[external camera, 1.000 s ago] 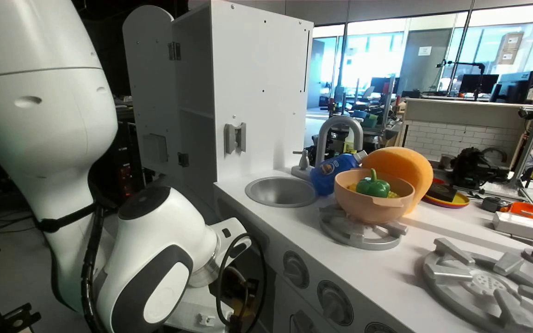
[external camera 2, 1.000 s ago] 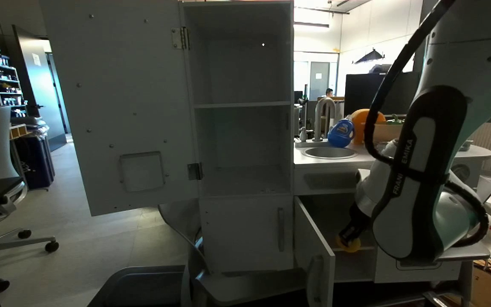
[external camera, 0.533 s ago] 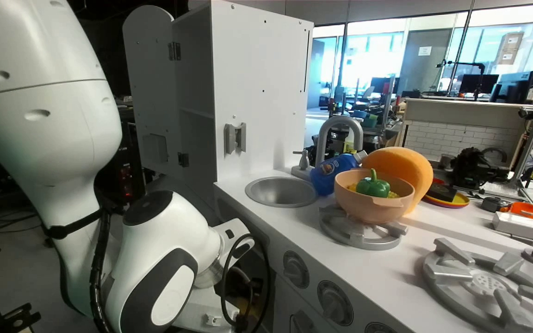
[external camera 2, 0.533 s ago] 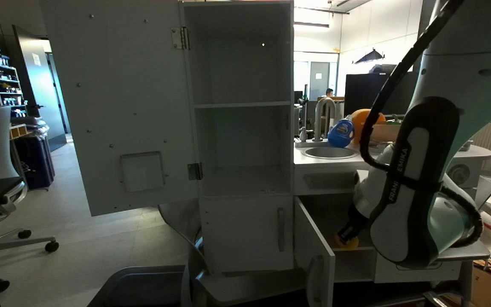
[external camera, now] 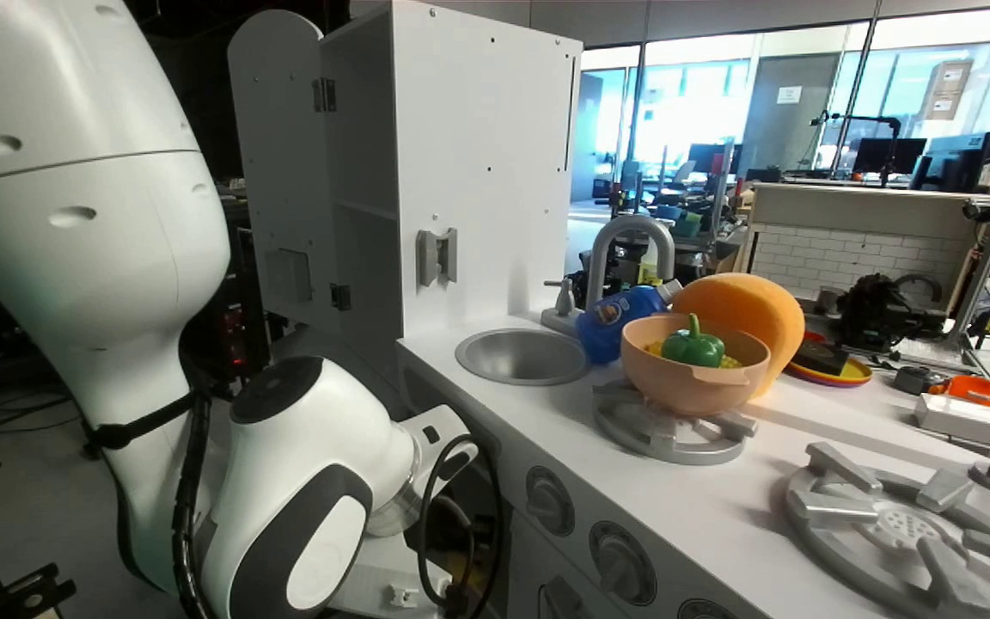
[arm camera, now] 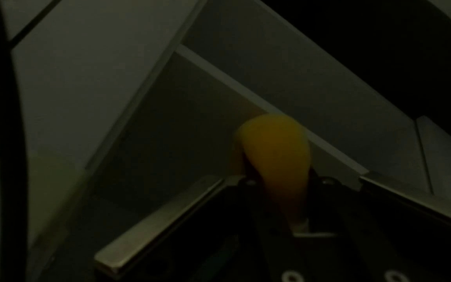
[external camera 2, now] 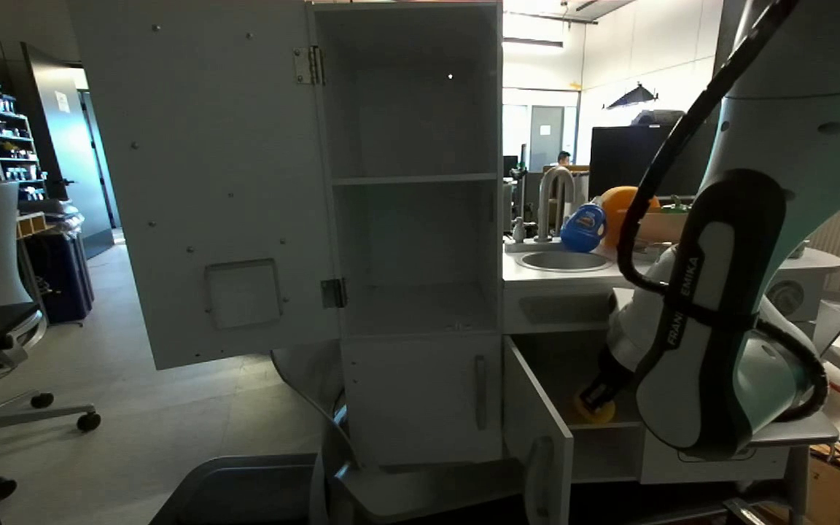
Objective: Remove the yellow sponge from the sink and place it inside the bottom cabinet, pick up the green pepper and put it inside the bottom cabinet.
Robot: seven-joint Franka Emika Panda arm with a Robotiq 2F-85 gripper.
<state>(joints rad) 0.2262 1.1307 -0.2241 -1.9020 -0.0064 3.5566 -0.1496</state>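
Compared with a second ago, we see the white robot arm [external camera: 147,223] sitting lower and farther toward the right in an exterior view; over the last half second it has barely shifted. The green pepper [external camera: 693,349], the peach-coloured bowl [external camera: 686,391] holding it and the tilted blue bottle [external camera: 614,320] beside the sink [external camera: 522,356] have stayed put.

In an exterior view, we see the arm reach down from the upper right, its wrist bent so that the black gripper [external camera 2: 598,396] slants down and left into the opening of the bottom cabinet [external camera 2: 562,357]. The cabinet's flat white door [external camera 2: 539,437] stands swung outward. The gripper is closed around the yellow sponge [arm camera: 278,145], pinching it between its fingers.

The sponge is in the cabinet opening, just above the line of a shelf's front edge [external camera 2: 620,425], which it overlapped a second ago; we cannot tell whether it touches the shelf. The wrist view is very dark, and there the sponge is a smooth, rounded, dull yellow dome bulging past the fingers. The pepper is glossy, stem upward, resting among yellow pieces.
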